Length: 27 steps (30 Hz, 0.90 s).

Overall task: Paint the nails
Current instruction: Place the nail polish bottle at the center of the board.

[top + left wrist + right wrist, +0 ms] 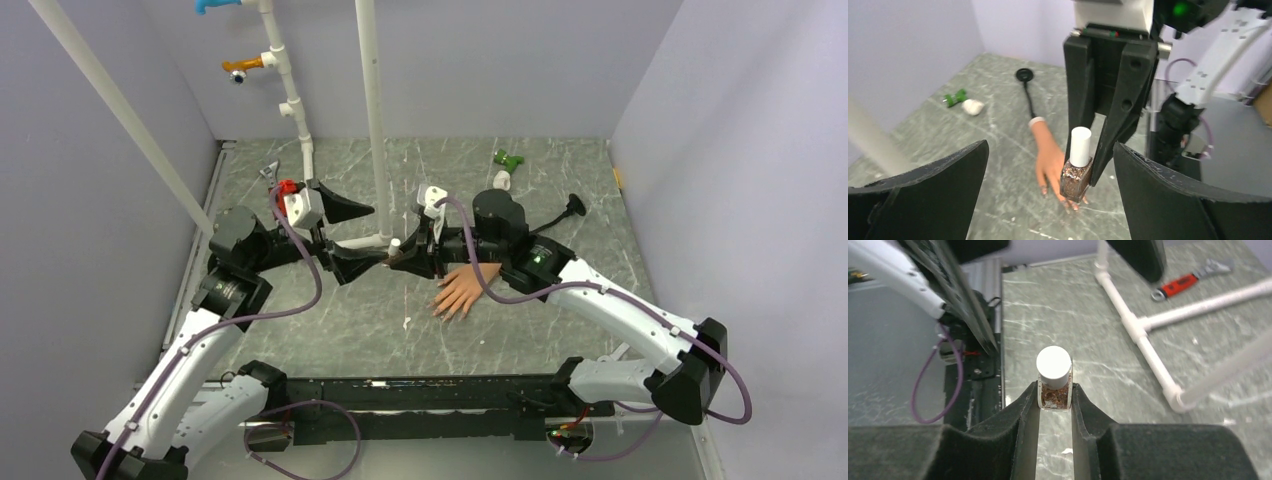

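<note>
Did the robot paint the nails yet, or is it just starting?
Just starting. Done: the right gripper holds the glittery polish bottle. In hand: the open left gripper faces its white cap, still on. Left: uncapping, then brushing the nails of the mannequin hand on the table; whether any paint is on them is too small to tell.

L gripper (376, 235) spread wide, room either side of bottle (1076, 177); pipe frame (370, 120) just beside, mannequin hand (1048, 155) below.

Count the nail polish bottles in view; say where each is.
1. The glitter polish bottle is clamped in the right tool, beside the mannequin hand. A small white thing at the back is too unclear to tell.
</note>
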Available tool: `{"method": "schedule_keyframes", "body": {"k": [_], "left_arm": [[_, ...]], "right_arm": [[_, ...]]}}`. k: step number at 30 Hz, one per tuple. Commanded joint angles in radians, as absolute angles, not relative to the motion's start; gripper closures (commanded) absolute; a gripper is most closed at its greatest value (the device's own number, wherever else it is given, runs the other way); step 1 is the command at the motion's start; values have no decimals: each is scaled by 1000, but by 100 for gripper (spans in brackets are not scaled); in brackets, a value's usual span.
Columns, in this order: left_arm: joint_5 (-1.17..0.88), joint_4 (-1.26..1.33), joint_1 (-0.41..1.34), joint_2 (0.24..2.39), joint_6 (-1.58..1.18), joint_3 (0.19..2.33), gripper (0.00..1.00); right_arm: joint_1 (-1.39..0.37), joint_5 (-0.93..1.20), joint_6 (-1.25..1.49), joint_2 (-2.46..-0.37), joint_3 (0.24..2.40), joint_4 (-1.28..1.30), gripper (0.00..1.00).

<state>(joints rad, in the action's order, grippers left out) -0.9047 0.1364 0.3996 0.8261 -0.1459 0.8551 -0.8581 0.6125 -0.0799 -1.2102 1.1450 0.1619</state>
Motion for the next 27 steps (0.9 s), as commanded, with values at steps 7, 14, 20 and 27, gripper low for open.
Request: {"method": "schedule_keyframes", "body": {"k": [7,14,20,27], "left_arm": [[-449,-28,373,730,10,894,1],[-113,-23,370,695,8,866,1],[-86,-21,368,687,8,858,1],[-78,-31,368,690,17,862,1]], "right_arm": [[-856,238,167,-1244,876,-228,100],[-902,103,195,-1416,735,-480,100],[-933,25,189,-1567,693,-640,100],[-967,3,157,-1664,672,-705,100]]}}
